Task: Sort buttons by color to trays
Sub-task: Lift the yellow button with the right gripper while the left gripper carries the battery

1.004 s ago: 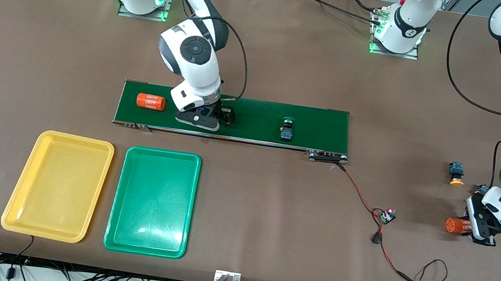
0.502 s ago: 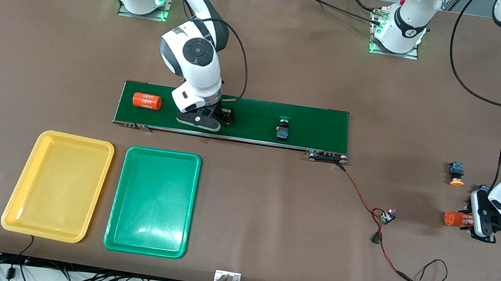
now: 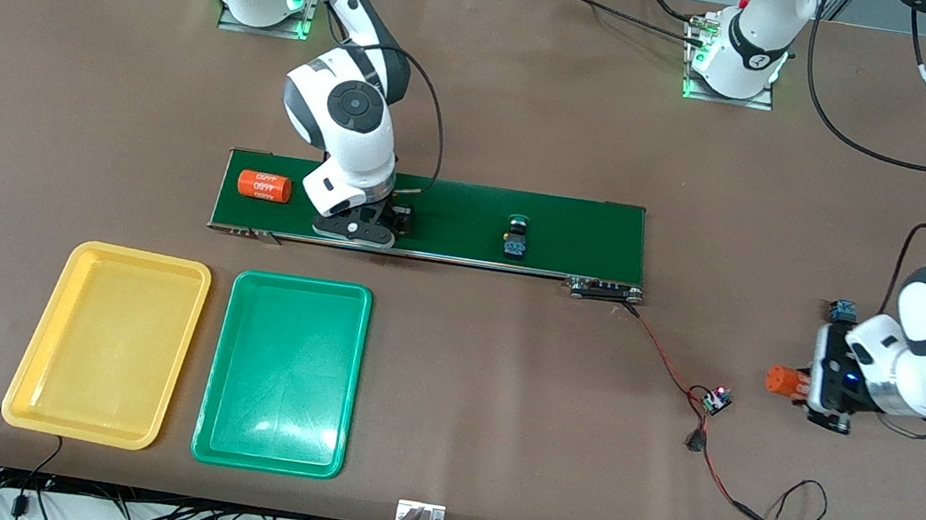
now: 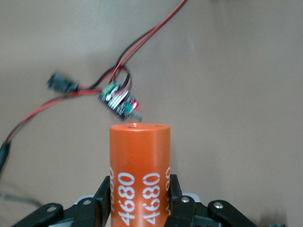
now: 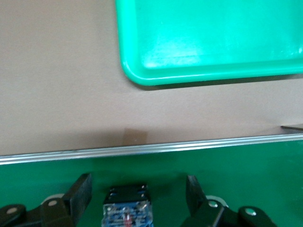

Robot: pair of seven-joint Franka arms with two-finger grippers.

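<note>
Brown worktop [image 3: 502,373], dark-green belt [image 3: 470,207] across it, yellow tray [image 3: 32,409] and green tray [image 3: 212,433] nearer the front camera. Right hand [image 5: 137,198] down on the belt, fingers spread around a button [image 5: 127,210]; green-capped button [image 3: 516,238] on the belt toward the left arm's end. Left hand [image 4: 137,201] over the worktop, pinching an orange cylinder [image 4: 139,175].

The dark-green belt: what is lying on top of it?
On the belt: an orange cylinder, a green-capped button, and another button between the right end effector fingers; its cap is hidden.

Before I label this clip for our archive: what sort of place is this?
Most likely a robotics lab bench set up as a mock sorting line: two arms bolted to a brown table, a small green conveyor belt wired to a bare circuit board, and colored trays.
</note>
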